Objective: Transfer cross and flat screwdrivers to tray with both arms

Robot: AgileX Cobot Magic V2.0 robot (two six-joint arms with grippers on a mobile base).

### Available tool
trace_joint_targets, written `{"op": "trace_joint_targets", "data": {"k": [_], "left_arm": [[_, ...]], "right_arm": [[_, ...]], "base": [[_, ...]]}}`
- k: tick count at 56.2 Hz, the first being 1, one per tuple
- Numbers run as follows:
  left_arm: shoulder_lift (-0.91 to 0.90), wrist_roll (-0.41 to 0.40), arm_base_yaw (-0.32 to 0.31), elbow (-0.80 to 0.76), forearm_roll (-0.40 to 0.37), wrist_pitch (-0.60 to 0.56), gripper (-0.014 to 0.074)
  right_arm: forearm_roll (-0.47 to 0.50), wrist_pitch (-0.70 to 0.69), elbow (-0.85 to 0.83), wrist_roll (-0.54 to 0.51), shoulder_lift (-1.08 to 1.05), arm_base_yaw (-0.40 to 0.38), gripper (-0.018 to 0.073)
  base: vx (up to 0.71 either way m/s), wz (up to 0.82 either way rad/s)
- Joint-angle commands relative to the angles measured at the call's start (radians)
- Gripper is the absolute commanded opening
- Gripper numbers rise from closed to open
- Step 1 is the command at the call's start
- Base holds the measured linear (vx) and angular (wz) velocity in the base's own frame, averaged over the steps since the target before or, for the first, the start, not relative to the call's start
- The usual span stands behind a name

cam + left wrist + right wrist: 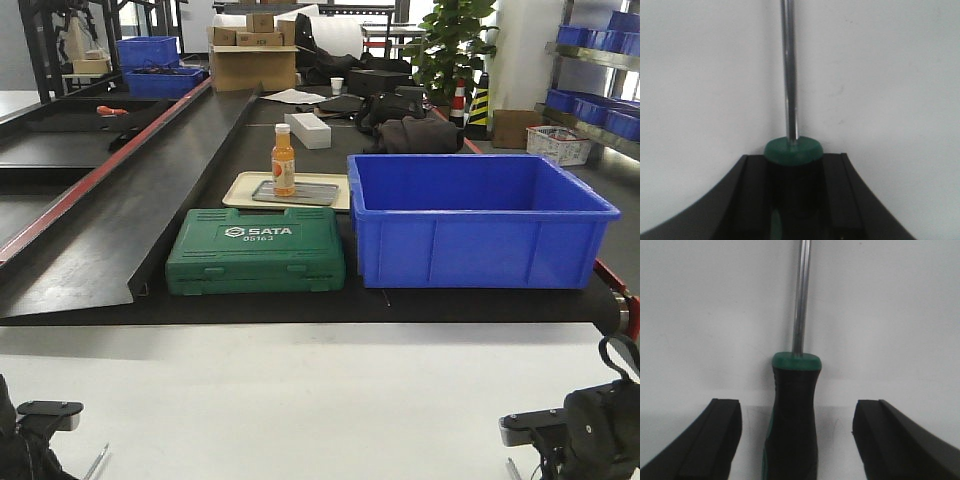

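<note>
With green-collared black handles low and steel shafts pointing straight up the frame, the left gripper clamps the left screwdriver while the right gripper gapes wide around the right screwdriver.

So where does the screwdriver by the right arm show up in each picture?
Front view: only the right screwdriver's shaft tip, at the bottom right edge.
Left wrist view: absent; that is the other screwdriver, clamped in the left gripper.
Right wrist view: dead centre, inside the open right gripper.
Shared landmark: the white tabletop.
</note>
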Motion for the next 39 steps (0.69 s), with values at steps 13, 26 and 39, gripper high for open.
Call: {"op": "trace_joint_targets", "data": {"k": [13,26,39], "left_arm": [[-0.033,-0.004,-0.005,-0.012,-0.038,-0.004,-0.0006],[-0.033,-0.004,-0.005,-0.012,-0.038,-0.002,-0.0006],[-0.033,-0.004,-0.005,-0.012,-0.038,0.003,-0.0006]], "right_arm": [[-0.019,-0.073,-0.029,-0.024,0.02,-0.002,0.0515],[-0.015,-0.074,-0.029,-0.023,0.039,-0.002,0.0432],[-0.012,-0.055,-0.029,-0.023,0.039,-0.002,0.0324]], "base": [[0.0,0.0],[0.0,0.0],[0.0,0.0]]}}
